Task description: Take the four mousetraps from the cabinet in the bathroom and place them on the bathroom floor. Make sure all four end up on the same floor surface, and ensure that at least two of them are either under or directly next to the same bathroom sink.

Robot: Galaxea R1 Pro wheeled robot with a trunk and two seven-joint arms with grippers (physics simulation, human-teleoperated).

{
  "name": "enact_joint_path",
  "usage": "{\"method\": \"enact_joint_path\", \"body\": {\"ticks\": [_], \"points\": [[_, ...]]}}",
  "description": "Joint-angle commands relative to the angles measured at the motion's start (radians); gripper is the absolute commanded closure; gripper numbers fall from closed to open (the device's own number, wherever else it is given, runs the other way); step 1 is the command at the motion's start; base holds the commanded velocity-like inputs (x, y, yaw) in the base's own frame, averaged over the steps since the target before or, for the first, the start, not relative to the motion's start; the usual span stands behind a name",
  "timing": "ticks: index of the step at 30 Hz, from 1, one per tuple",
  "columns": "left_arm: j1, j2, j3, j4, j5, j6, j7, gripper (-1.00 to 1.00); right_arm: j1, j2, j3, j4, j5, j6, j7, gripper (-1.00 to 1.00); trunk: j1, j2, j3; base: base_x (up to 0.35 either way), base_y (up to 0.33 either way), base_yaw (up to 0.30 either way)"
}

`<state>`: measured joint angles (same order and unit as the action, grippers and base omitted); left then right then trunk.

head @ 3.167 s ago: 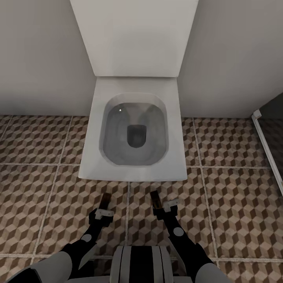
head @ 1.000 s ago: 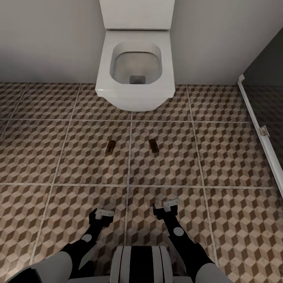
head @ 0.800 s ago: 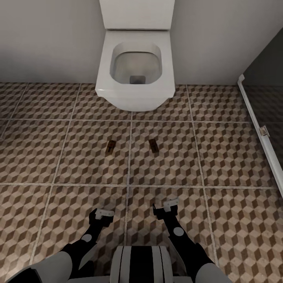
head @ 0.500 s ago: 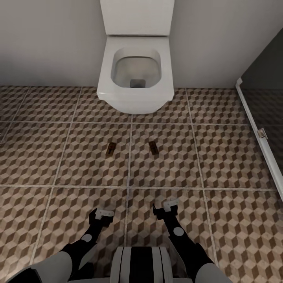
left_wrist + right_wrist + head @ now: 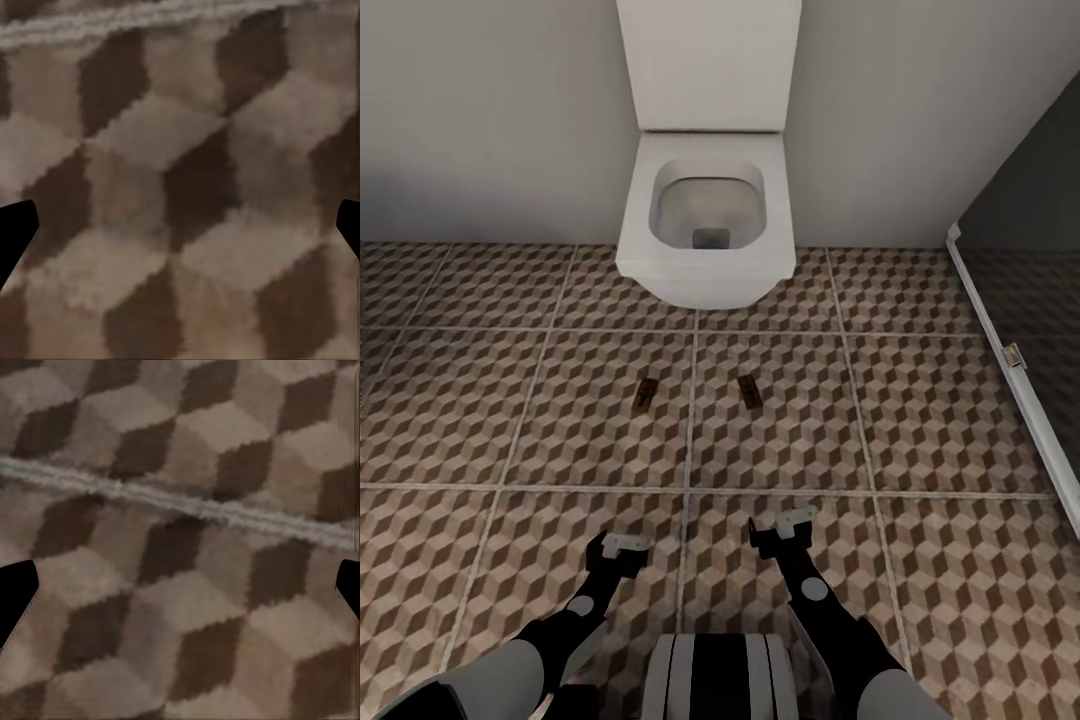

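Two mousetraps lie flat on the bathroom floor (image 5: 920, 400) in front of a white toilet (image 5: 705, 230). Left mousetrap (image 5: 644, 395) sits on one tile, right mousetrap (image 5: 750, 391) on the neighbouring tile, a grout line running between them. Both are apart from the toilet base and apart from each other.

Left gripper (image 5: 617, 545) hangs low over the cube-pattern tiles, nearer the robot than the traps, holding nothing. In the left wrist view its dark fingertips (image 5: 13, 232) sit at opposite edges with bare tile between: spread wide. Right gripper (image 5: 785, 525) is likewise low, empty, fingertips (image 5: 15, 596) wide apart over a grout line.

Dark glass partition (image 5: 1025, 330) with white frame stands on the robot's right.
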<state>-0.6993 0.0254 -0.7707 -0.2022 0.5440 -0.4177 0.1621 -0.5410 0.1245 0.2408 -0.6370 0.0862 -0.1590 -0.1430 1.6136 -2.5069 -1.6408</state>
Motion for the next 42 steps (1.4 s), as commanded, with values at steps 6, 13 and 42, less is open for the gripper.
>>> {"method": "enact_joint_path", "body": {"ticks": [6, 13, 42], "points": [[0.0, 0.001, -0.009, 0.0, 0.002, -0.001, 0.008, -1.0, -0.001, 0.0, 0.003, -0.002, 0.009, -0.001, -0.009, -1.0, -0.003, 0.001, 0.023, 0.0, 0.0, 0.0], [0.0, 0.001, -0.009, 0.0, 0.002, -0.001, 0.008, -1.0, -0.001, 0.0, 0.004, -0.002, 0.009, -0.001, -0.009, -1.0, -0.006, 0.003, 0.05, 0.0, 0.0, 0.0], [0.0, 0.001, -0.009, 0.019, 0.002, -0.001, 0.007, -1.0, -0.001, -0.004, 0.003, -0.004, 0.009, -0.001, -0.009, -1.0, -0.06, 0.091, 0.153, 0.0, 0.0, 0.0]]}}
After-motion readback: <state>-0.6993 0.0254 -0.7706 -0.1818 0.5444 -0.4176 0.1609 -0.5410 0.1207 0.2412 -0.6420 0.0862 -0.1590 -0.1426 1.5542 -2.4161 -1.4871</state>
